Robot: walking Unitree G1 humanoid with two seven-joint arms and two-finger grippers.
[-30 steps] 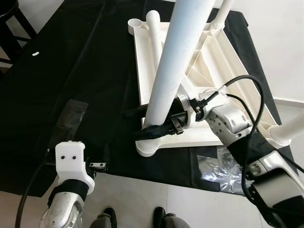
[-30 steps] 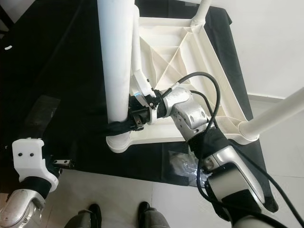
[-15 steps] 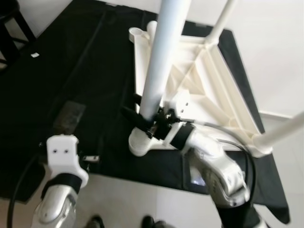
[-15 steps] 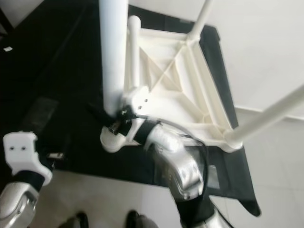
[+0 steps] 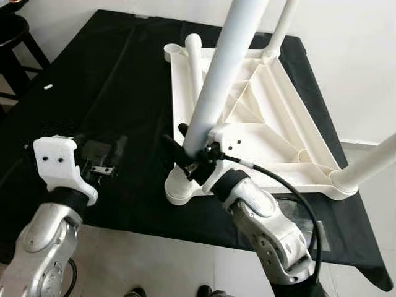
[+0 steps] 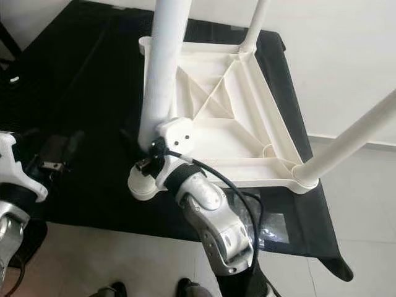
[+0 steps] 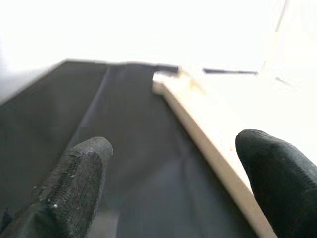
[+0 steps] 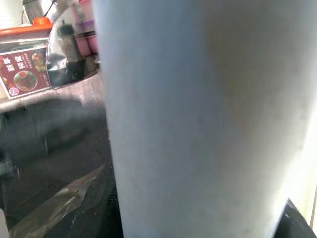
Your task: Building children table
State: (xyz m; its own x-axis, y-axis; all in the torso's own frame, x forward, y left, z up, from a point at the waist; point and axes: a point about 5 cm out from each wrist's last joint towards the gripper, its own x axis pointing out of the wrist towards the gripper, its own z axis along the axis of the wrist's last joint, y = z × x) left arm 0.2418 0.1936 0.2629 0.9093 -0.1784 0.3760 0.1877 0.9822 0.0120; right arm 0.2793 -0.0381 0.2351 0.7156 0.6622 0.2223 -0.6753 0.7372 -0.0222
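On the left, above the black cloth, the left gripper hangs free with its two black fingers spread wide and nothing between them; its wrist view looks along the cloth toward the pale edge of the table top. Just ahead of it on the cloth lies a small dark plastic bag. Toward the middle, the white table top lies upside down on the cloth, ribs showing. A loose white leg lies along its left edge. At the near left corner a thick white leg stands in its socket, leaning slightly. The right gripper clasps this leg low down, just above the socket, its black fingers on either side. Farther right, two more legs stand up from the other corners.
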